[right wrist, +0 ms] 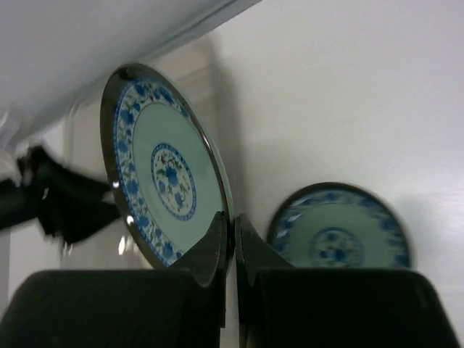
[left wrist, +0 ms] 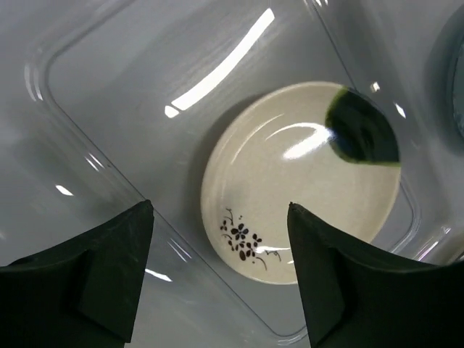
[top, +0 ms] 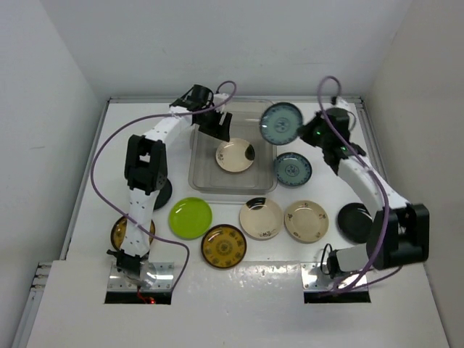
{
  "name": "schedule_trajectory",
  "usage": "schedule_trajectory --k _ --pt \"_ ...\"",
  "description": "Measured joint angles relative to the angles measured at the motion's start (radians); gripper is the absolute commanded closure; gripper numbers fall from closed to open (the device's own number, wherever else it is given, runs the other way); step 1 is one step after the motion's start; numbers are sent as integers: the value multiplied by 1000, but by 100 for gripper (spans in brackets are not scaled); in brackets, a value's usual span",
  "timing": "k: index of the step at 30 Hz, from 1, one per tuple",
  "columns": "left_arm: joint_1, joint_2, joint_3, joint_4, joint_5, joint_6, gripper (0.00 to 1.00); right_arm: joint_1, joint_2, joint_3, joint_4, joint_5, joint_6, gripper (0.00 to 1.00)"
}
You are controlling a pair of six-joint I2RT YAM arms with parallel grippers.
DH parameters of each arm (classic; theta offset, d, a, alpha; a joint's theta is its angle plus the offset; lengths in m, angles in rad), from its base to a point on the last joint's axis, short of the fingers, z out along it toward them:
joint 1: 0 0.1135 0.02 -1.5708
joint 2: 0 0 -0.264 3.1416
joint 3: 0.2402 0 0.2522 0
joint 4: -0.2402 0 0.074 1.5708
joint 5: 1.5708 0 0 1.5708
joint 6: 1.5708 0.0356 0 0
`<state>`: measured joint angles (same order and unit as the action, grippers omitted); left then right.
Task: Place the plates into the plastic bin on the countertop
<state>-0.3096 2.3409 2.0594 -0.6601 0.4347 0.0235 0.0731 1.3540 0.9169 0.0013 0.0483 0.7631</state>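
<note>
**Right claw (top: pixel 308 133) clasping a blue-patterned plate (top: pixel 281 123) at the far right corner of the plastic bin (top: pixel 217 190)**

The blue-patterned plate is showing a pale centre with a blue medallion, a blue floral band and a dark rim. It is tilted, face up, lifted off the countertop (top: pixel 326 185). In the right wrist view the claw's fingers (right wrist: pixel 214 246) are pinching its lower rim tightly, the plate rising up and to the left of them. From above it is hanging against the bin's far right corner; whether it is touching the rim I cannot tell. A second blue-patterned plate (top: pixel 293 169) is lying flat on the countertop just right of the bin.

The left claw (top: pixel 217 127) is hanging over the bin's far side, released, its fingers (left wrist: pixel 94 283) spread wide and gripping nothing. A cream plate (top: pixel 235 155) with a dark green patch and a small flower sprig is lying flat on the bin floor, beyond the fingertips and apart from them.

Near the bin's front wall, a lime green plate (top: pixel 191 217), an amber-brown plate (top: pixel 223 246), a second cream plate (top: pixel 261 217), a third cream plate (top: pixel 306 220) and a black plate (top: pixel 357 222) are lying on the countertop.
</note>
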Motion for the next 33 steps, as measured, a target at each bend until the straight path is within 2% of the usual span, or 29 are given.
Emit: schedule_trajectory --k 3,7,12,16,19,20,24,27,29,33 --pt "11 -18 38 -5 -14 -2 22 126 116 140 -31 -74 -56 100" --pt "75 -138 55 0 -45 -9 19 220 266 263 -111 -139 -100 100" --pt "277 -380 6 32 -84 -1 21 275 498 407 -186 -167 -120 100" --pt "437 -512 -170 25 -119 44 21 283 620 453 -230 -179 -120 100" --pt "488 -522 -354 -8 -126 81 18 283 673 487 -265 -191 -123 83" --pt "504 -512 -423 -23 -127 97 16 282 686 500 -275 -197 -126 65" --pt "547 -446 -608 -103 -138 147 16 287 717 553 -307 -238 -150 33" --pt "570 -417 -660 -144 -149 178 18 305 725 600 -348 -241 -188 24" --pt "579 -406 -665 -155 -152 199 19 312 724 629 -373 -235 -212 22" --pt "585 -382 -666 -168 -155 234 33 317 692 640 -417 -212 -251 22"
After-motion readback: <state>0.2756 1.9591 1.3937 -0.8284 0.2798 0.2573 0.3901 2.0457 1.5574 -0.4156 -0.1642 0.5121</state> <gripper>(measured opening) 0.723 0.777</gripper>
